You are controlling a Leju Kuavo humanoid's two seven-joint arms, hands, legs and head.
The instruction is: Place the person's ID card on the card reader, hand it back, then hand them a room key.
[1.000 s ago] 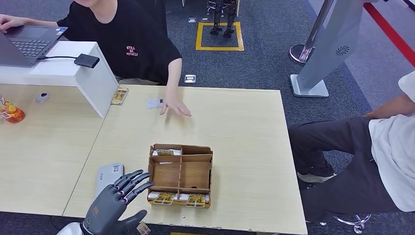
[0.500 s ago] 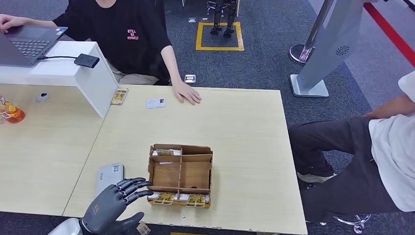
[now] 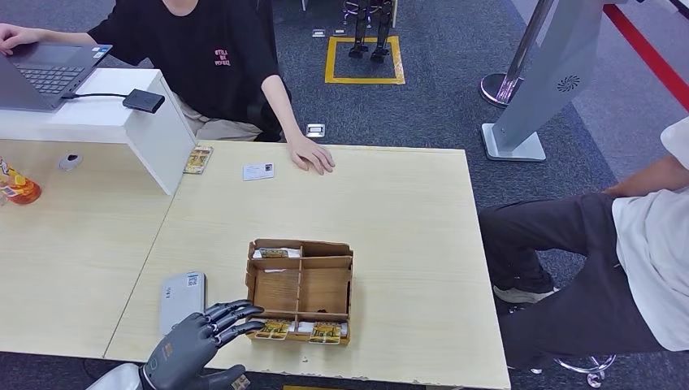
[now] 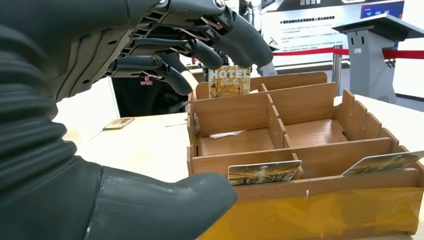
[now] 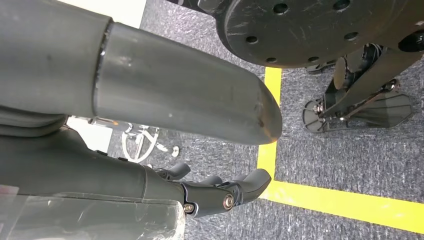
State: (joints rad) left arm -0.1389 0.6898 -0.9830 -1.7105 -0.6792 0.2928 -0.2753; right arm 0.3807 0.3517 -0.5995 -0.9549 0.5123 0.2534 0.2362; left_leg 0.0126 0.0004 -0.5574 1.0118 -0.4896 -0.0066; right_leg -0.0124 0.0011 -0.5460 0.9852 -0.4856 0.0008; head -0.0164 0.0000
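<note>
The left hand [image 3: 193, 345] hovers at the near edge of the desk [image 3: 406, 211], fingers [image 3: 236, 313] spread and reaching toward the near left corner of the wooden box [image 3: 300, 291]. Nothing is in it, the hand is open. From the wrist camera the fingers [image 4: 235, 37] arch over the box [image 4: 300, 145] with the thumb [image 4: 165, 205] low beside its front wall, apart from the wood as far as I can tell.

The box sits in the middle of the desk, split into compartments. Two key cards [image 3: 275, 328] stand in the front slot side by side, and the wrist camera catches them tilted there [image 4: 264, 172], with another card printed HOTEL [image 4: 229, 81] upright at the far side of the box. A slip of white paper [image 4: 226, 134] lies in one of the middle compartments.

Just left of the hand a grey card reader [image 3: 182, 296] lies flat on the desk. The ID card [image 3: 257, 171] is well away from it, flat at the far edge of the desk, just beside the person's hand [image 3: 312, 154], which rests palm down on the desk. That person, in a black shirt, sits across the desk. Another gold-printed card [image 3: 198, 158] lies by a white stand [image 3: 122, 114] at the far left, which carries a laptop [image 3: 41, 73].

The right hand [image 5: 150, 100] hangs down over grey carpet with yellow tape; it is open and empty.
</note>
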